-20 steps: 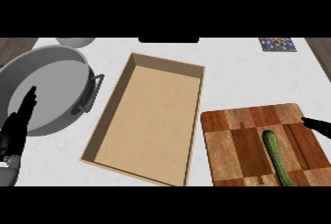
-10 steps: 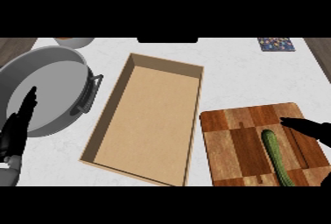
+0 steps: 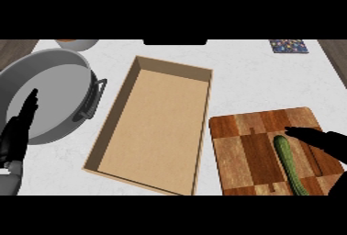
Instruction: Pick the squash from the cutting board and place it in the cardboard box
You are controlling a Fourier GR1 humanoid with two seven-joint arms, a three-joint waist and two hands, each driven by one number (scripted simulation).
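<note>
A long dark green squash (image 3: pixel 289 164) lies on the wooden cutting board (image 3: pixel 247 156) at the lower right, running from the board's middle down to its near edge. My right hand (image 3: pixel 324 143) comes in from the right edge over the board, fingers straight and pointing left, their tips just right of the squash's far end. The open cardboard box (image 3: pixel 154 124) sits in the middle with nothing inside. My left hand (image 3: pixel 18 133) rests at the left edge, fingers up and straight.
A large grey pan (image 3: pixel 47 92) with a black handle stands at the upper left, beside the box. A white bowl (image 3: pixel 76 42) shows at the top edge. A small patterned item (image 3: pixel 288 46) lies at the top right.
My right hand has moved left from the view's right edge over the cutting board, toward the squash's far end. The left hand and the squash stay where they were.
</note>
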